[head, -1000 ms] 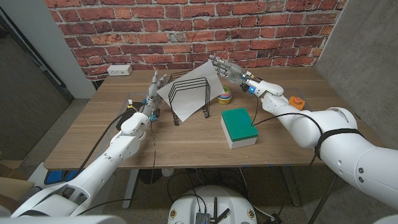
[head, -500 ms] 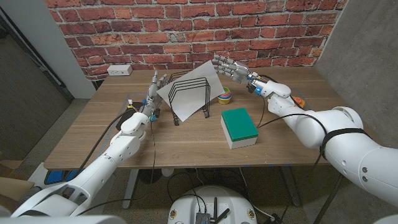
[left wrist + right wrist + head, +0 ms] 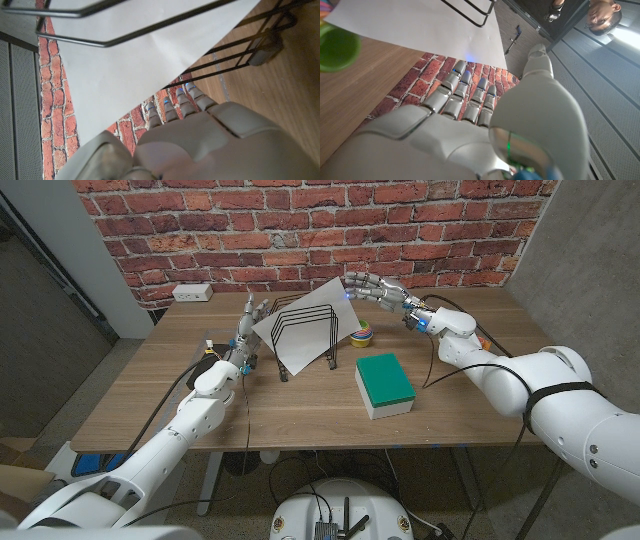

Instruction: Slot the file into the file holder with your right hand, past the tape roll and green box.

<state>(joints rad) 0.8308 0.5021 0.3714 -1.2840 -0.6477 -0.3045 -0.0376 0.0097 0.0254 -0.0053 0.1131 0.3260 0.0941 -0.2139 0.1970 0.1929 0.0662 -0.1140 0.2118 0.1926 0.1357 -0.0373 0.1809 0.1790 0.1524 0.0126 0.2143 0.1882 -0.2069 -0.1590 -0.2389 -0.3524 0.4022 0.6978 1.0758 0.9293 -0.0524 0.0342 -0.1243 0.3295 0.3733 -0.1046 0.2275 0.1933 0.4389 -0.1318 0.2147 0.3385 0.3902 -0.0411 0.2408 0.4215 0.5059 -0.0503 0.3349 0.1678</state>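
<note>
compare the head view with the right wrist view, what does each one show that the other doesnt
Head view alone: the green box on the table, the left hand beside the file holder, a white power strip by the wall, and an orange thing behind the right arm.

Right wrist view alone: a person at the picture's edge and a grey panelled wall.

Both: the right hand held open near the white file, which sits in the black wire file holder, the tape roll, the wooden tabletop and the brick wall.
</note>
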